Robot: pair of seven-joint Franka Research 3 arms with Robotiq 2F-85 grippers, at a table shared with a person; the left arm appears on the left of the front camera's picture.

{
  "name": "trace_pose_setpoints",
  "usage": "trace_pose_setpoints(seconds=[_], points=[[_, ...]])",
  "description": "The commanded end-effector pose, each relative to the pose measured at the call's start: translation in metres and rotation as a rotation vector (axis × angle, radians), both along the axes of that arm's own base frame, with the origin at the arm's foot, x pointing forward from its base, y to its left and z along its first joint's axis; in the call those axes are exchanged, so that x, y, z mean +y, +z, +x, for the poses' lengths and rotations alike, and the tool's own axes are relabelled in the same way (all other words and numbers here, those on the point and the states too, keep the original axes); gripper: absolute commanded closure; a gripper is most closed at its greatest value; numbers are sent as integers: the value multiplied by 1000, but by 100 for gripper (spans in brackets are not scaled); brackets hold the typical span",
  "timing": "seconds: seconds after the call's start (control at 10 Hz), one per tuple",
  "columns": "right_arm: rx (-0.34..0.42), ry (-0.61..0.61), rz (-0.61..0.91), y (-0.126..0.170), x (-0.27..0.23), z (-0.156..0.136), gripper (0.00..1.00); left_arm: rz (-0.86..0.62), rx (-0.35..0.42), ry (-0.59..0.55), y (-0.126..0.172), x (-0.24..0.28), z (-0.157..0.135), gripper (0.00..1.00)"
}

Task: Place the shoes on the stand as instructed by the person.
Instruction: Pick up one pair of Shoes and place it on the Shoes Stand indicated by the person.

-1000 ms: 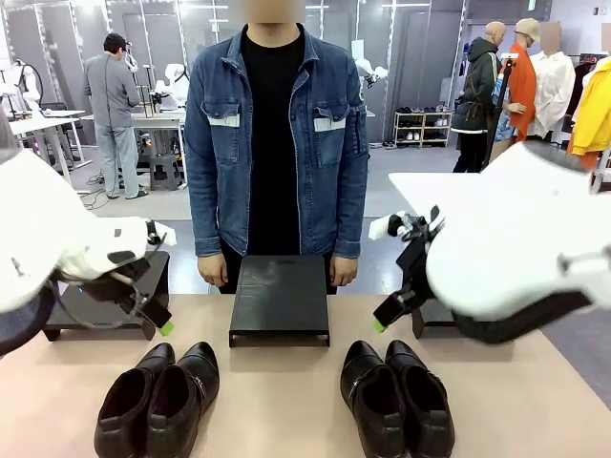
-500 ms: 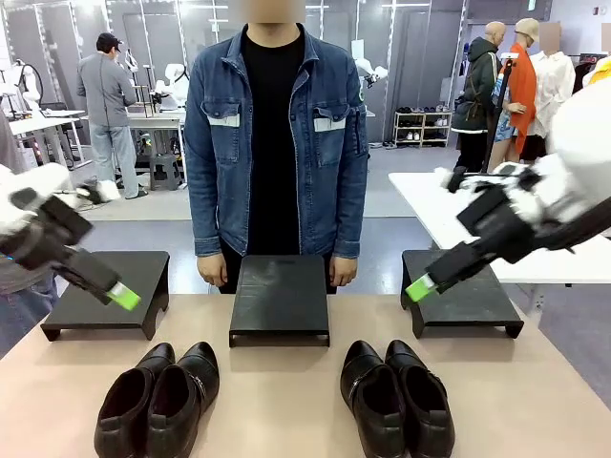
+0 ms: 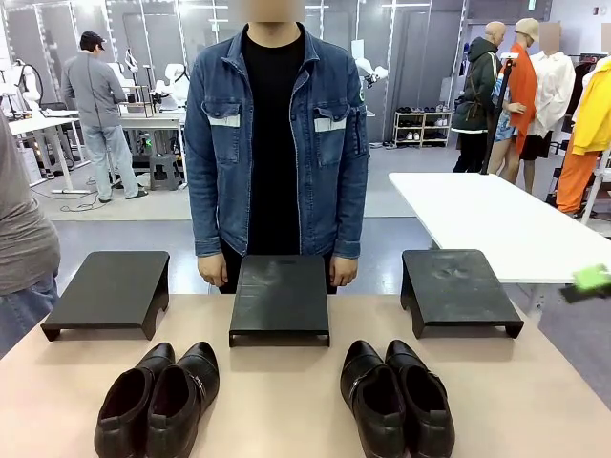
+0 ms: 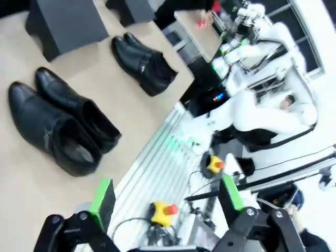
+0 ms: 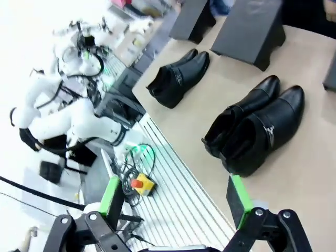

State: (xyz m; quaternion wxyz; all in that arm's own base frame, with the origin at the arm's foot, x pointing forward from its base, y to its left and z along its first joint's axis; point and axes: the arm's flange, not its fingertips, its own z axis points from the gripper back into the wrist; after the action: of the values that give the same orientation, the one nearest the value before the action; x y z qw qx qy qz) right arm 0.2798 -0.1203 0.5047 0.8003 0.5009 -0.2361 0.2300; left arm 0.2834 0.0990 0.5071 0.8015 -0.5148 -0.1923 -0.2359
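Note:
Two pairs of glossy black shoes stand near the table's front edge, the left pair and the right pair, toes toward the person. The person stands behind the middle stand with both hands hanging down. My left gripper is open and empty, off the table's side, with the left pair closest to it. My right gripper is also open and empty, off the opposite side near the right pair. One of its green fingertips shows at the front view's right edge.
A left stand and a right stand flank the middle one along the table's far edge. A white table stands behind at the right. A bystander in grey is at the left edge. Yellow stop buttons lie below the table.
Both arms have swung outward from over the table, the left arm to the left and the right arm to the right, leaving the front view. Shoes, stands and the person have not moved.

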Motion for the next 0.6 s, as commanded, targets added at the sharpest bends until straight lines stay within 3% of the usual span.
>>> trace_pose_setpoints(seconds=[0.0,0.2,0.5], points=[[11,-64,114,-22,-39,-4,0,-106,26,84,-17,44,-6,0],[10,-123,195,-42,-73,-25,0,-240,24,197,-42,97,-32,0],[7,-150,225,-55,-92,-42,0,-253,23,250,-53,121,-52,0]])
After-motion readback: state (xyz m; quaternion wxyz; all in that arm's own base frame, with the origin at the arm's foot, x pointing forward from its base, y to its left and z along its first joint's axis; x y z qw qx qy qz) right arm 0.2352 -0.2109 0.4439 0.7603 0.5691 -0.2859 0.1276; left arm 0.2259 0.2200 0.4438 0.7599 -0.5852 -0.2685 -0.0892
